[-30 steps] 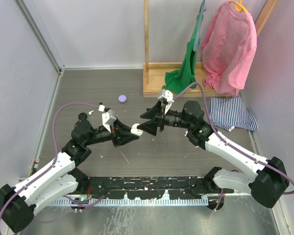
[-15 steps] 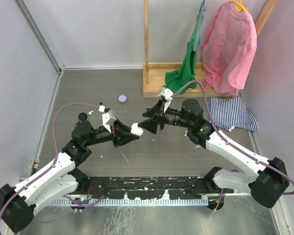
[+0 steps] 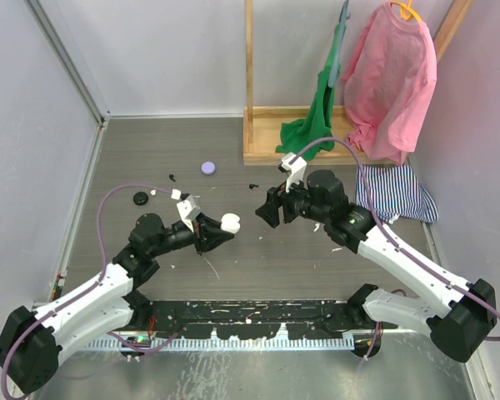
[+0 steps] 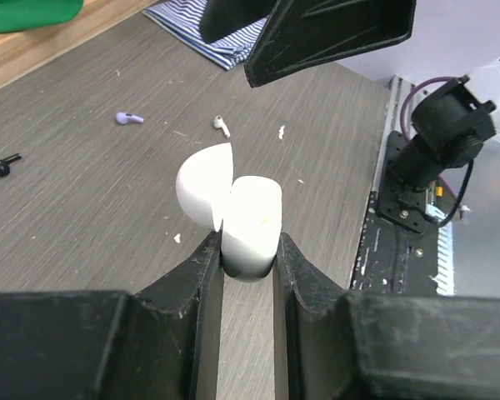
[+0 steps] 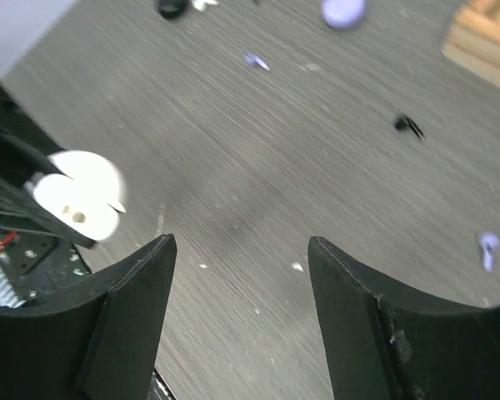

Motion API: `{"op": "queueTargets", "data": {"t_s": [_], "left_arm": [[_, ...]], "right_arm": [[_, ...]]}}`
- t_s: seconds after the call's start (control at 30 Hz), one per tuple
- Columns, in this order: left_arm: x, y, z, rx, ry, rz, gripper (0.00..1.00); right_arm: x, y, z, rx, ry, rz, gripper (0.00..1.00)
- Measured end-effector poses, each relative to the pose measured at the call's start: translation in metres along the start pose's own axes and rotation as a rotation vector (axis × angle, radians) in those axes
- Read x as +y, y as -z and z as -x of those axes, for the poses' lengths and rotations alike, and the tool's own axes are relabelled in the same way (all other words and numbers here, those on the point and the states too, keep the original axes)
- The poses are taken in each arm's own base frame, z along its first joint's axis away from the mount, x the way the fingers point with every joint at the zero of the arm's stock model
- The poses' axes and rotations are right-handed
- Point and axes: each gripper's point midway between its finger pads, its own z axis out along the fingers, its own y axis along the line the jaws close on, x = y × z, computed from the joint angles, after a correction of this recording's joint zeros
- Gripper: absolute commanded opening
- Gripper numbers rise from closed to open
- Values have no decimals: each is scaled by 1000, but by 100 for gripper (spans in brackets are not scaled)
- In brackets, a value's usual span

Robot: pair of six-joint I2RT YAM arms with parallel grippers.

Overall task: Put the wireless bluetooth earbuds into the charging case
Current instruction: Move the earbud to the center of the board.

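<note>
Left fingers (image 4: pixel 207 287) around open white case (image 4: pixel 252 218) above grey wood-grain tabletop (image 4: pixel 92 196)

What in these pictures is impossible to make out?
White charging case's contents: too small from above, blurred in the right wrist view.
Loose earbuds: motion-smeared in the right wrist view, specks from above.
Striped cloth: cut by the top edge, left wrist view.

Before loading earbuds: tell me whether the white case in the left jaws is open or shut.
Open: the white case has its lid swung up beside the body.
</note>
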Motion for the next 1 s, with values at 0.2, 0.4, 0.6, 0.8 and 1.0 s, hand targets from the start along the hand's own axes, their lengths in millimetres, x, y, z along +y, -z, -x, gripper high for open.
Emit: {"op": "queueTargets", "data": {"t_s": [0.2,0.4,0.6,0.8,1.0], "left_arm": [[8,2,-10,-19,-33,32,0],[13,5,-12,-62,-82,49,0],[16,6,-15,-79,-94,65,0],[17,7,-11,-91,-111,73,2],[17,9,-7,-105,-130,79,2]], "right_arm": [[-40,13,-34,123,-68,-231,72],[-76,26,-64,202,-145,-428,72],[-117,38,-107,309,-245,-605,72],[-154,53,-138,370,-351,-744,66],[-175,60,-160,421,-418,-818,58]]}}
